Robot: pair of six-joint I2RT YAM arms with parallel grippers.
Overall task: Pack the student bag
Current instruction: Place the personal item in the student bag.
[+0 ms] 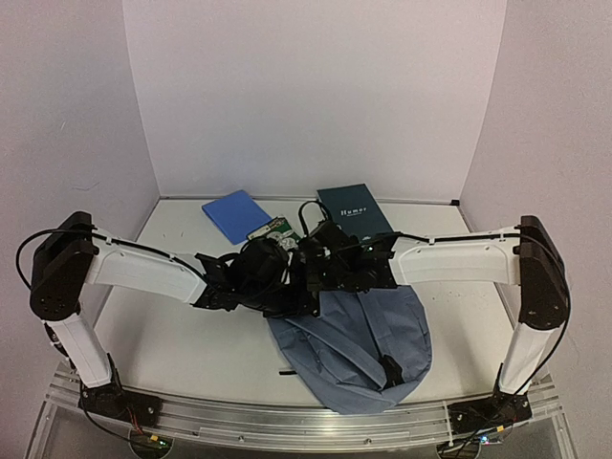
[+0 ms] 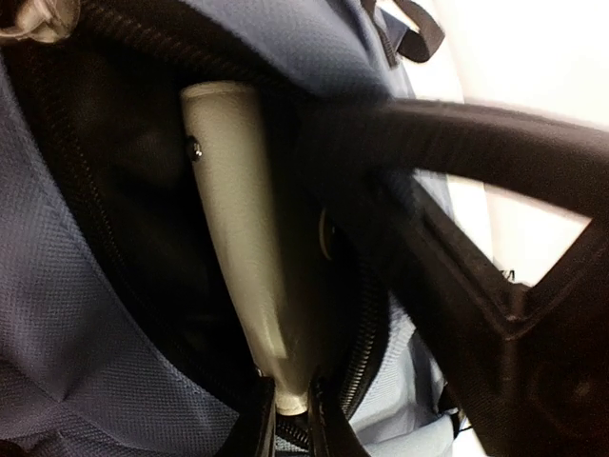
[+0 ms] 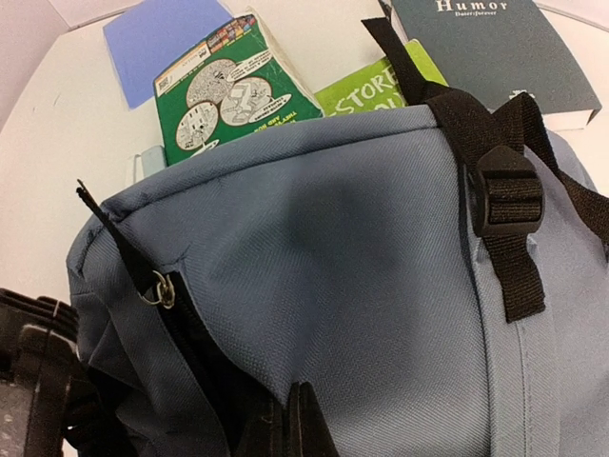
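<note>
Books (image 1: 236,215) lie on the table (image 1: 191,335) behind the student bag (image 1: 368,349).

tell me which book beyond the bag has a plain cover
The blue book, leftmost: its cover is bare, while the green book bears round drawings, the lime book bold letters, the dark book the title Humor.

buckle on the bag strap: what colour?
Black buckle, same as its strap, against the slate-blue bag. Clearest in the right wrist view.

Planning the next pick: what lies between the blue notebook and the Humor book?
Two books, clearest in the right wrist view: a green book with round drawings, and a lime-green book partly hidden behind the student bag.
</note>
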